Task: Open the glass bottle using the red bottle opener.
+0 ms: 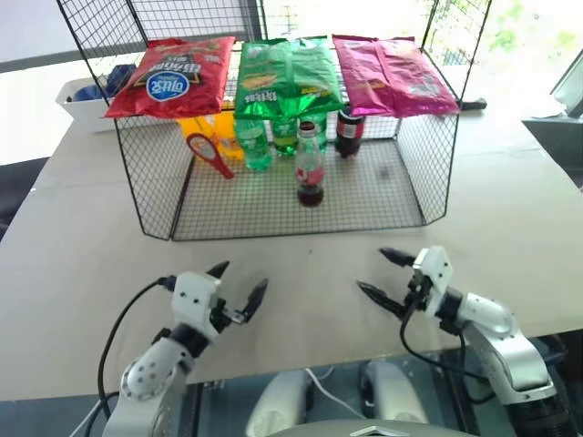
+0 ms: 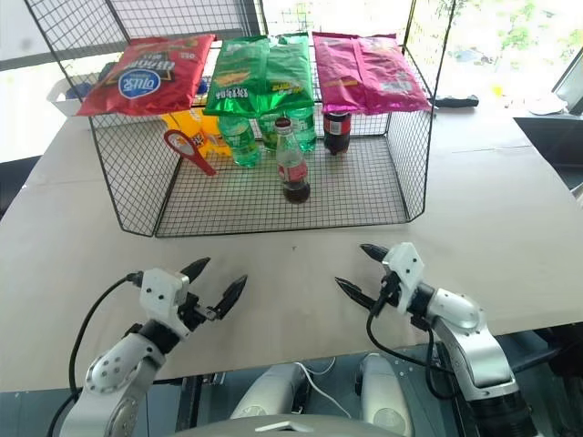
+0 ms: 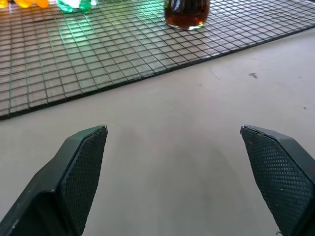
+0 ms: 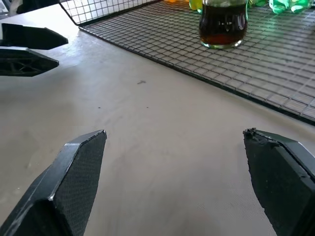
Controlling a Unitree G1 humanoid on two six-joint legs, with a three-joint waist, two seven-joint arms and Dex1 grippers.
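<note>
The glass bottle (image 1: pixel 310 168) stands upright on the mesh floor of the wire rack (image 1: pixel 146 187), near its open front, with dark cola low in it and a red-pink label. The red bottle opener (image 1: pixel 209 154) is at the rack's left side, ring head up. Both grippers hover over the table in front of the rack, apart from it. My left gripper (image 1: pixel 242 277) is open and empty. My right gripper (image 1: pixel 372 270) is open and empty too. The bottle's base (image 3: pixel 187 12) appears in the left wrist view, and the bottle's base (image 4: pixel 222 27) also appears in the right wrist view, beyond the spread fingers.
Red (image 1: pixel 173 77), green (image 1: pixel 287 77) and pink (image 1: pixel 392 73) chip bags lie on the rack's top. Green plastic bottles (image 1: pixel 256 141) and a darker cola bottle (image 1: pixel 349 132) stand behind the glass bottle. A white bin (image 1: pixel 86 102) sits at the far left.
</note>
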